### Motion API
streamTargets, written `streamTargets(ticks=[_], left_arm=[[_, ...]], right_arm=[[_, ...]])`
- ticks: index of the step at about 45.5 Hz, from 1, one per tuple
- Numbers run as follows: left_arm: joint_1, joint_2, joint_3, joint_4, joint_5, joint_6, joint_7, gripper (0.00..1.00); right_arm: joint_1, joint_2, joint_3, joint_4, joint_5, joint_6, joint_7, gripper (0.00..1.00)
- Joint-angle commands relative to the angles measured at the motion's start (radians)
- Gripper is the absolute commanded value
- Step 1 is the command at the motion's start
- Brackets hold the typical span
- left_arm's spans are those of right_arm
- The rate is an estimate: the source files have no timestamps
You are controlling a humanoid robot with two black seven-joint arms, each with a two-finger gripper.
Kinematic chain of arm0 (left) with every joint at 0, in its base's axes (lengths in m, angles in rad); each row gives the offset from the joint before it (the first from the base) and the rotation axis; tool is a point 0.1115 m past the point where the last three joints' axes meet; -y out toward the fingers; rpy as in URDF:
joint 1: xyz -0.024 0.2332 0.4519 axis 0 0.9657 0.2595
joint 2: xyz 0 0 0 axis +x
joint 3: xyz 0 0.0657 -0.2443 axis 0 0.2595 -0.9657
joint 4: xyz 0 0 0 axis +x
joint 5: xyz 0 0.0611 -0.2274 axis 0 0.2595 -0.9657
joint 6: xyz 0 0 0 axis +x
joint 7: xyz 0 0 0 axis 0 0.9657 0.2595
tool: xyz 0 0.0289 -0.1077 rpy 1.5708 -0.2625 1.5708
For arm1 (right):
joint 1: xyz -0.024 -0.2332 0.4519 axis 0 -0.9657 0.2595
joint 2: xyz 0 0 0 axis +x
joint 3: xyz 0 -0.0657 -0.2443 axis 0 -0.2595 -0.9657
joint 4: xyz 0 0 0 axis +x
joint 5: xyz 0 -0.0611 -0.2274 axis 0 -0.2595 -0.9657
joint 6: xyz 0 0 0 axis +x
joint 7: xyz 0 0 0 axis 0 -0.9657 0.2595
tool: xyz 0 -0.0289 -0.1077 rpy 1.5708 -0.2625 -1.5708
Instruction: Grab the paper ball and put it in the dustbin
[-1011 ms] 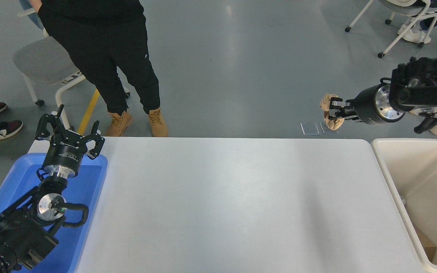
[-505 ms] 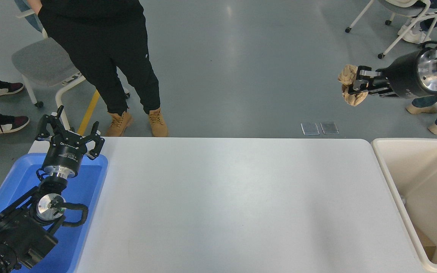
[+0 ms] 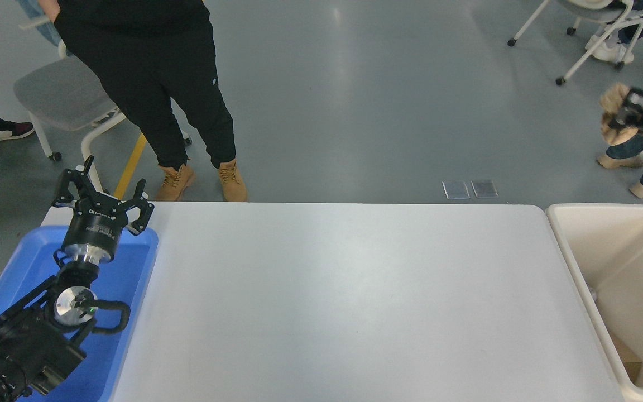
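My right gripper (image 3: 622,115) is at the right edge, high up beyond the table's far side, shut on the tan-brown paper ball (image 3: 613,100). Most of the right arm is out of view and the image there is blurred. The ball hangs in the picture above the far end of the cream-white dustbin (image 3: 564,234), which stands against the table's right end. My left gripper (image 3: 101,195) is parked open at the lower left, over a blue tray.
The shallow blue tray (image 3: 132,268) lies at the table's left end. A person in black trousers and tan boots (image 3: 176,100) stands at the far side. Chairs stand at the far left (image 3: 59,92) and far right. Some scraps lie in the dustbin's bottom.
My right gripper has carried the paper ball to the right and upward, from beyond the table's far right corner to the picture's right edge. The left arm has not moved.
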Motion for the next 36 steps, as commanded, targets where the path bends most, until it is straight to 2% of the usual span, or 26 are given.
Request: streamTargets(ticks=[1, 17, 28, 36], left_arm=[[0.0, 0.0, 0.0, 0.001, 0.0, -0.001, 0.0, 0.99], [0.0, 0.0, 0.0, -0.001, 0.0, 0.001, 0.0, 0.99], [0.0, 0.0, 0.0, 0.001, 0.0, -0.001, 0.0, 0.99], [0.0, 0.0, 0.0, -0.001, 0.0, 0.001, 0.0, 0.99]], right_arm=[[-0.426, 0.007, 0.268, -0.286, 0.096, -0.087, -0.001, 0.0], [-0.75, 0.156, 0.39, -0.449, 0.246, -0.213, 0.0, 0.0], [-0.862, 0.311, 0.39, -0.601, 0.321, -0.233, -0.001, 0.0], [-0.896, 0.351, 0.391, -0.636, 0.333, -0.235, -0.001, 0.0]])
